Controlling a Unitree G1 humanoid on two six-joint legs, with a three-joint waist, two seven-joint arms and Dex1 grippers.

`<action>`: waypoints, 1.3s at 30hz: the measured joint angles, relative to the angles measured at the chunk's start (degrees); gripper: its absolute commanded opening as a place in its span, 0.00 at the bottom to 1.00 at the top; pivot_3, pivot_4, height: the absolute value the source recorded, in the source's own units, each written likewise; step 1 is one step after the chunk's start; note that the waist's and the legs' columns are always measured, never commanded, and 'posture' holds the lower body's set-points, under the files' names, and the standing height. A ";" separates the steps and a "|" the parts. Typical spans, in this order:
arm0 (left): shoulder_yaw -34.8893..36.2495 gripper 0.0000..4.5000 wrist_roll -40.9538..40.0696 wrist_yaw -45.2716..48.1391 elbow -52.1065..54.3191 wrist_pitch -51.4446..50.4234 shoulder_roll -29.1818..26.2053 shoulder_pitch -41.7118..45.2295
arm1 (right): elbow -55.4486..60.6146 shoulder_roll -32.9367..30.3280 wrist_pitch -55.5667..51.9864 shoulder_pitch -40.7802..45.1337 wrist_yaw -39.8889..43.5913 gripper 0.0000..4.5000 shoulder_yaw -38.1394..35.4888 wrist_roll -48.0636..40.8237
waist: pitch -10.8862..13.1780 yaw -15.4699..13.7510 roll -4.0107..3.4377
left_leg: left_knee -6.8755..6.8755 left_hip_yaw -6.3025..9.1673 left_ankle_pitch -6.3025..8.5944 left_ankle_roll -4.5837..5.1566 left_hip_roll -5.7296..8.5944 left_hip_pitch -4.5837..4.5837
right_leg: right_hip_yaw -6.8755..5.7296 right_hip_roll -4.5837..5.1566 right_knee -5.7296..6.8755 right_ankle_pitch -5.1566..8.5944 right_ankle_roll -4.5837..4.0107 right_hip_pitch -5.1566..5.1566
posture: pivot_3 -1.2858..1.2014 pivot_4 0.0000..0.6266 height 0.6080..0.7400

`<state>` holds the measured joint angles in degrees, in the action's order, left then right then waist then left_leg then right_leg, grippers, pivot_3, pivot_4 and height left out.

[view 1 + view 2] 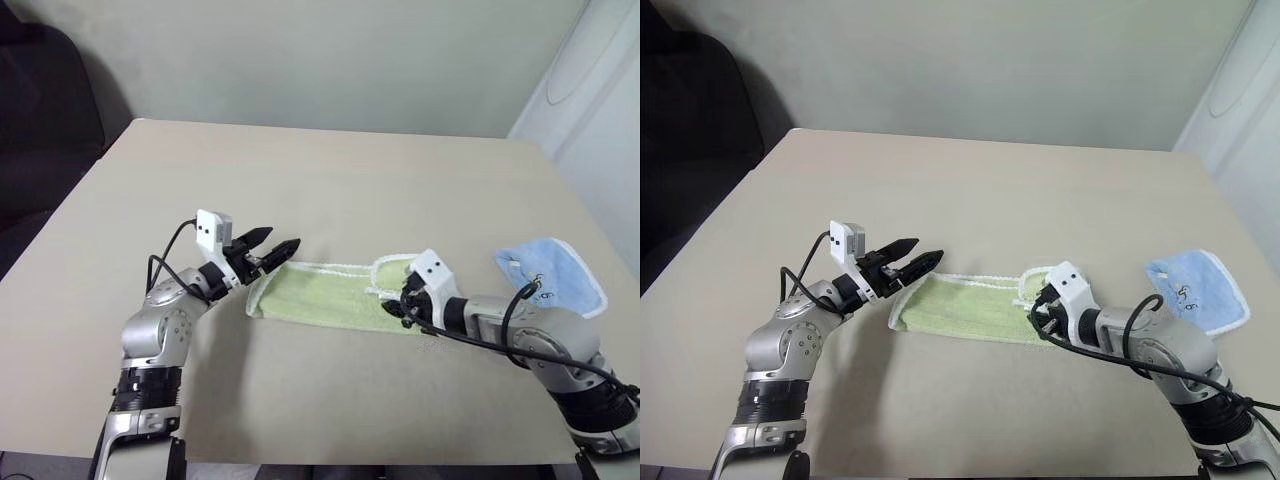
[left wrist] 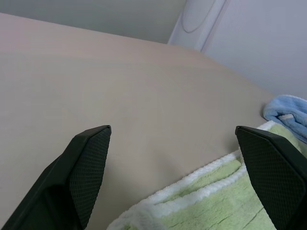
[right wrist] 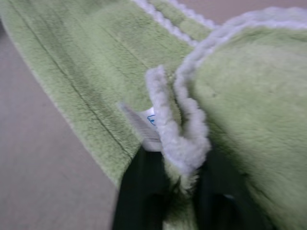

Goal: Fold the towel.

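The towel [image 1: 320, 298] is light green with white edging and lies on the table as a long folded strip, its right end turned over onto itself. My right gripper [image 1: 396, 306] rests on that turned-over end. In the right wrist view its fingers [image 3: 139, 191] stand a little apart, with the towel's white edging and a small tag bunched between them. My left gripper [image 1: 283, 240] hovers open just above the strip's left end, pointing along it with nothing between its pads [image 2: 88, 163].
A small light blue cloth [image 1: 550, 270] lies near the right edge of the beige table [image 1: 300, 180]. A white panel [image 1: 590, 80] stands beyond the table's right side, and a dark chair [image 1: 40, 120] at the far left.
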<state>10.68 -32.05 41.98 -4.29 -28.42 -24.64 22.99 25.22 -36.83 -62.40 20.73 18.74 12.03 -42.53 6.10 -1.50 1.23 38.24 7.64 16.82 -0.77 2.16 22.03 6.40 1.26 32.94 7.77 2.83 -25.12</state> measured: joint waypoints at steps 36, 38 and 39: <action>1.49 1.00 -0.29 -0.98 1.35 -0.61 -1.05 -1.31 | -17.11 4.70 25.85 -7.71 13.71 0.01 -6.83 17.65 | 0.04 0.06 -0.02 | -0.05 0.02 -0.09 -0.04 0.00 -0.08 | 0.00 0.00 0.01 0.00 -0.12 0.03 | 0.52 0.24 1.00; 1.80 1.00 -0.34 -1.14 1.63 -0.90 -1.22 -1.67 | -18.97 5.99 28.14 -7.56 13.76 0.01 -6.74 19.16 | 0.00 0.09 0.02 | -0.05 0.02 -0.08 -0.06 -0.01 -0.12 | 0.00 -0.01 0.01 -0.01 -0.13 0.06 | 0.52 0.24 1.00; 1.90 1.00 -0.41 -1.19 2.12 -1.18 -1.32 -1.82 | -19.71 6.57 29.30 -7.56 13.76 0.01 -6.69 19.81 | -0.02 0.09 0.07 | -0.05 0.03 -0.06 -0.09 -0.02 -0.13 | 0.00 -0.01 0.01 -0.01 -0.14 0.07 | 0.52 0.24 1.00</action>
<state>12.58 -32.46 40.79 -2.17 -29.59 -25.96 21.17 5.51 -30.26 -33.10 13.17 32.50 5.34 -22.73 6.08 -1.41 1.30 38.19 7.67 16.75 -0.86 2.15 21.90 6.40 1.24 32.95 7.76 2.70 -25.04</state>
